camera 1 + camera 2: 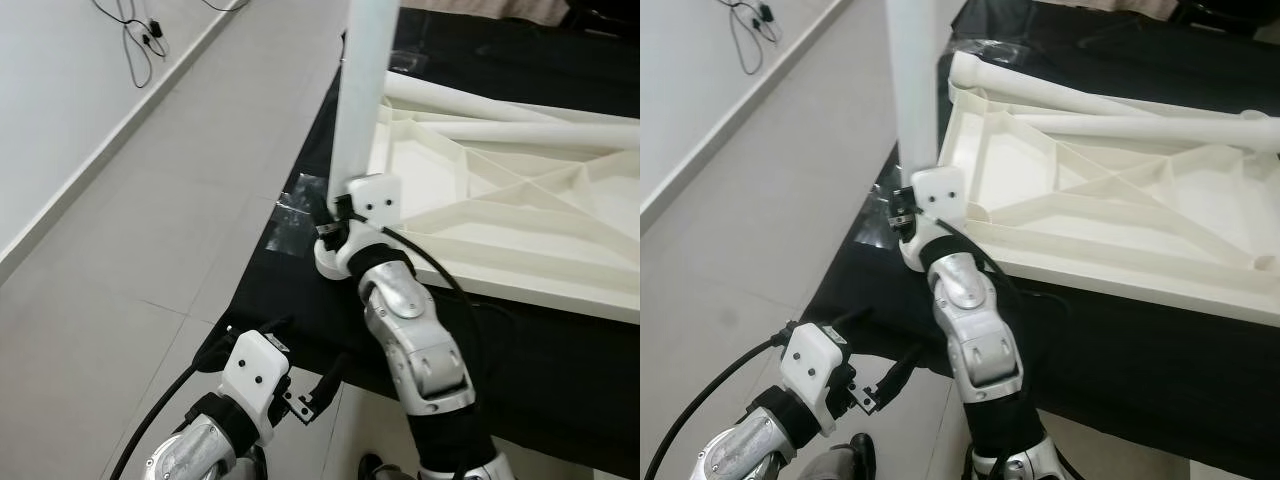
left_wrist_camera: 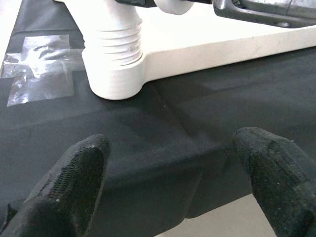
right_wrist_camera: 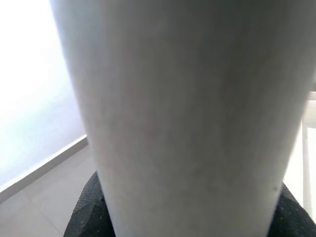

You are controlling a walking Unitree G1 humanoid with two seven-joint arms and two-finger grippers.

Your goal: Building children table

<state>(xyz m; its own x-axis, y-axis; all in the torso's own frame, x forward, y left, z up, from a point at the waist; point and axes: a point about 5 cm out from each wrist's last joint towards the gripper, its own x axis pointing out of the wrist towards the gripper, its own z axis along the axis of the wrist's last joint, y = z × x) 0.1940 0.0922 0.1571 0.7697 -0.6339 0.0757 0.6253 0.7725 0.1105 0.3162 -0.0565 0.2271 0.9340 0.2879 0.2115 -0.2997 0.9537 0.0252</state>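
My left tool (image 1: 322, 392) hangs spread and empty, low beside the black cloth (image 1: 560, 370). My right tool (image 1: 335, 215) clamps the upright leg (image 1: 362, 90) just above its threaded corner socket (image 2: 114, 74) on the upturned top (image 1: 520, 200). Leg-fitting step, I judge; next needs twisting it home while keeping it plumb.

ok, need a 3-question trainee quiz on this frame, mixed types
1. True or false: the right hand is closed around the upright white table leg.
2. Multiple choice. The upside-down white tabletop lies on: A) bare tile floor B) a black cloth C) a wooden bench.
3. Fill in: the left hand is ____, hovering low over the black cloth edge, holding nothing.

Key: 1 true; 2 B; 3 open.
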